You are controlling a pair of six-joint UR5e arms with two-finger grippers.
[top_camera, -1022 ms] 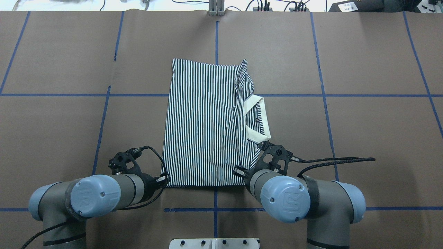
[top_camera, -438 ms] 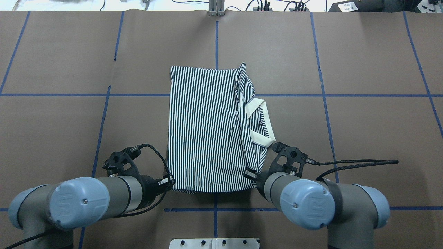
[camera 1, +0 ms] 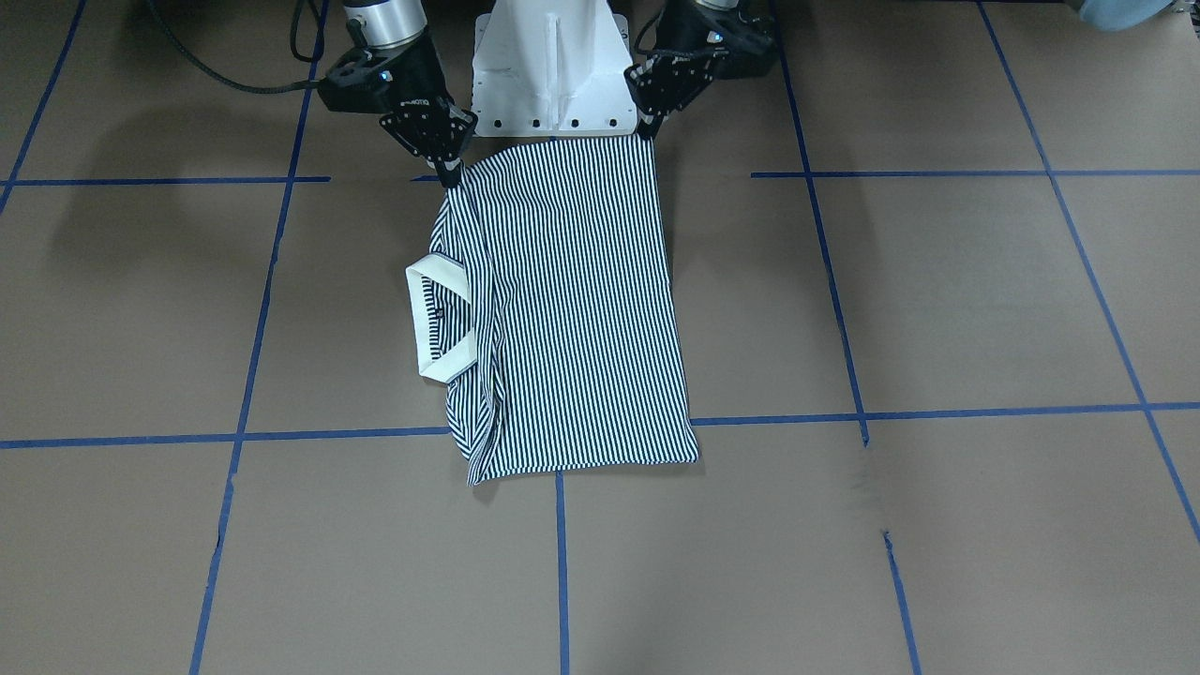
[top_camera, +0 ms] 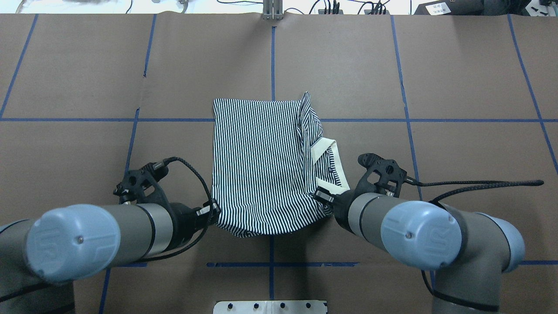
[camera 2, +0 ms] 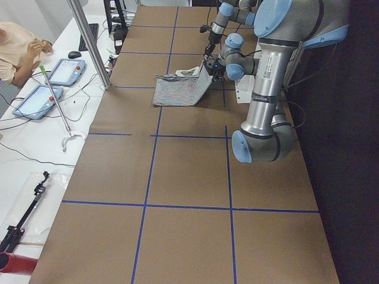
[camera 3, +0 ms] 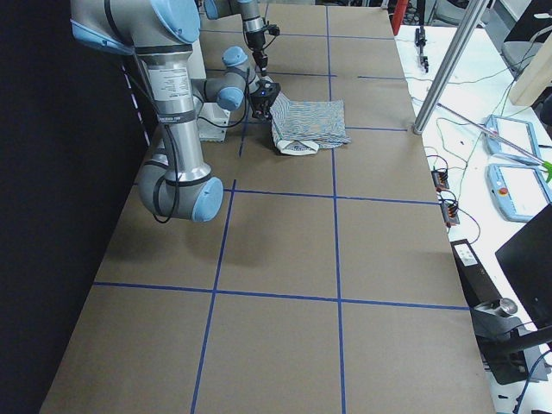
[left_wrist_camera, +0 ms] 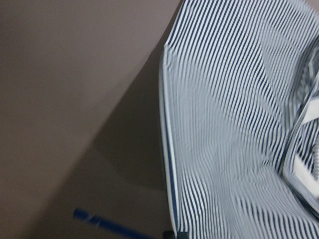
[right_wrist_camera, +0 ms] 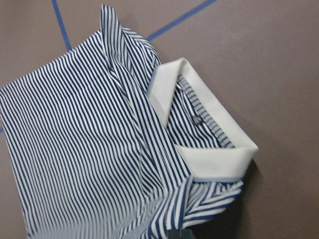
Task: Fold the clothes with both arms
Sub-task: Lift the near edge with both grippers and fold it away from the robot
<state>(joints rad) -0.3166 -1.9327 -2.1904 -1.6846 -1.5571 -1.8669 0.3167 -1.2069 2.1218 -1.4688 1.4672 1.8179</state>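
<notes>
Seen from across the table [camera 1: 937, 281], the shirt [camera 1: 572, 309] is folded into a long rectangle. Its long axis runs straight out from the robot, and the collar [camera 1: 436, 323] juts toward the robot's right, opening sideways. The right gripper [camera 1: 451, 174] and left gripper [camera 1: 646, 134] each pinch one corner of the edge nearest the white base [camera 1: 553, 66], fingers closed on the cloth. The arms above them are cut off by the frame's top. Overhead, both wrists cover their own fingertips, so the grip is hidden. The near hem bows and sags between the arms, and the far end lies across a blue tape line [top_camera: 65, 118]. From the left end the shirt is small and far off. Its near edge is raised off the table at the grippers and slopes down to a flat far end. The big left arm [camera 2: 266, 77] blocks part of the base. A person [camera 2: 18, 50], cut by the frame's edge, is beside two tablets [camera 2: 62, 71], with a metal post [camera 2: 89, 41] between them and the shirt. From the right end the right arm [camera 3: 172, 95] looms near, and the collar faces this camera — the fingers are too small to judge. The left wrist view is blurred: stripes fill its right half and the shirt's side edge runs up the frame. The right wrist view shows the collar sharply, with a dark button [right_wrist_camera: 196, 119] inside it. The cloth blurs at the bottom edge, where the fingers are cut off.
</notes>
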